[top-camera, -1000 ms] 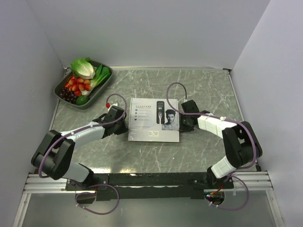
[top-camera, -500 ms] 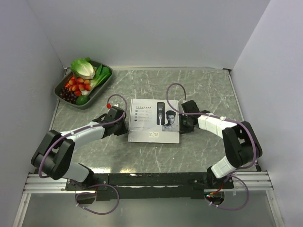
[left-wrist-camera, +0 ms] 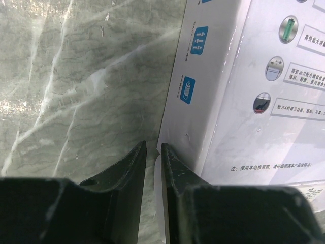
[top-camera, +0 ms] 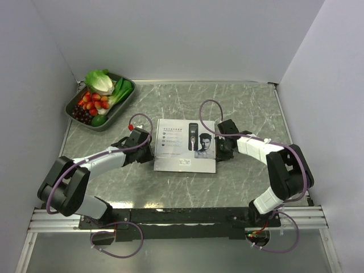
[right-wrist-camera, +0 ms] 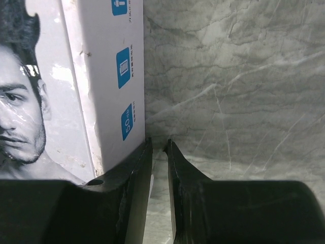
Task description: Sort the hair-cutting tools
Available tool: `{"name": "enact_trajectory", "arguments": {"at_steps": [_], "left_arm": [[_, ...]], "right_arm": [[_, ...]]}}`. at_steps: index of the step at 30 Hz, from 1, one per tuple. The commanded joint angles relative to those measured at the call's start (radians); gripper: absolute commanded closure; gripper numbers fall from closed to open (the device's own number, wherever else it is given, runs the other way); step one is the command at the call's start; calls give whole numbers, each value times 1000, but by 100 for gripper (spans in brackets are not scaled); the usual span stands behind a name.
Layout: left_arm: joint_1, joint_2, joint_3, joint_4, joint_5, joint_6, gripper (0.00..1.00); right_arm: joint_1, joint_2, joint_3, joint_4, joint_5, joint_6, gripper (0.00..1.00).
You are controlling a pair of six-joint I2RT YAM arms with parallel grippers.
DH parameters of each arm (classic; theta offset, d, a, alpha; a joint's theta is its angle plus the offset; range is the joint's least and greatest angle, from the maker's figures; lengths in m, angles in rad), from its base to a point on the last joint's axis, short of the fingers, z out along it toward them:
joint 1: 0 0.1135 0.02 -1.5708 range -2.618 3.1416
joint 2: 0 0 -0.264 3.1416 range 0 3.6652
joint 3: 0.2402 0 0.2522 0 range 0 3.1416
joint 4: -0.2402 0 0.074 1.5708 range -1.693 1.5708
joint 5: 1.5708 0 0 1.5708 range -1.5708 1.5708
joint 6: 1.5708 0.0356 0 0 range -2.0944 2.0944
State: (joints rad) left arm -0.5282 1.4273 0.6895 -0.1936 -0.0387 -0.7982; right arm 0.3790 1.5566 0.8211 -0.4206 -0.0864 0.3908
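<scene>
No hair-cutting tools show in any view; only a clipper printed on the white cardboard box (top-camera: 186, 144) is visible. The box lies flat mid-table. My left gripper (top-camera: 149, 147) sits low at the box's left side. In the left wrist view its fingertips (left-wrist-camera: 153, 146) stand a narrow gap apart with nothing between them, and the right finger is against the box wall (left-wrist-camera: 203, 101). My right gripper (top-camera: 220, 147) is at the box's right side. Its jaws (right-wrist-camera: 158, 142) are likewise slightly apart and empty, with the left finger by the box wall (right-wrist-camera: 109, 76).
A dark tray (top-camera: 121, 106) of vegetables and fruit stands at the back left corner. Grey walls close in the marble table on the left, back and right. The arm bases and rail run along the near edge.
The right gripper has stayed at the box's right side. The left gripper and the box have hardly moved.
</scene>
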Motion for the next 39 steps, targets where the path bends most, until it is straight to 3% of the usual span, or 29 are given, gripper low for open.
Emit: {"name": "enact_trajectory", "arguments": {"at_steps": [1, 10, 18, 27, 33, 39], "left_arm": [[-32, -39, -7, 88, 115, -38, 75], [-30, -39, -19, 149, 163, -50, 75], [-32, -25, -50, 230, 212, -70, 75], [-32, -28, -53, 240, 215, -70, 76], [-32, -24, -54, 258, 221, -78, 76], [-32, -16, -61, 270, 226, -78, 76]], "right_arm": [[34, 46, 32, -109, -62, 0, 73], [34, 68, 47, -126, -154, 43, 72], [34, 28, -83, 103, -263, 218, 68], [40, -13, -135, 181, -331, 345, 68], [58, -52, -16, -50, -64, 228, 67], [69, -76, -13, -95, 155, 209, 67]]}}
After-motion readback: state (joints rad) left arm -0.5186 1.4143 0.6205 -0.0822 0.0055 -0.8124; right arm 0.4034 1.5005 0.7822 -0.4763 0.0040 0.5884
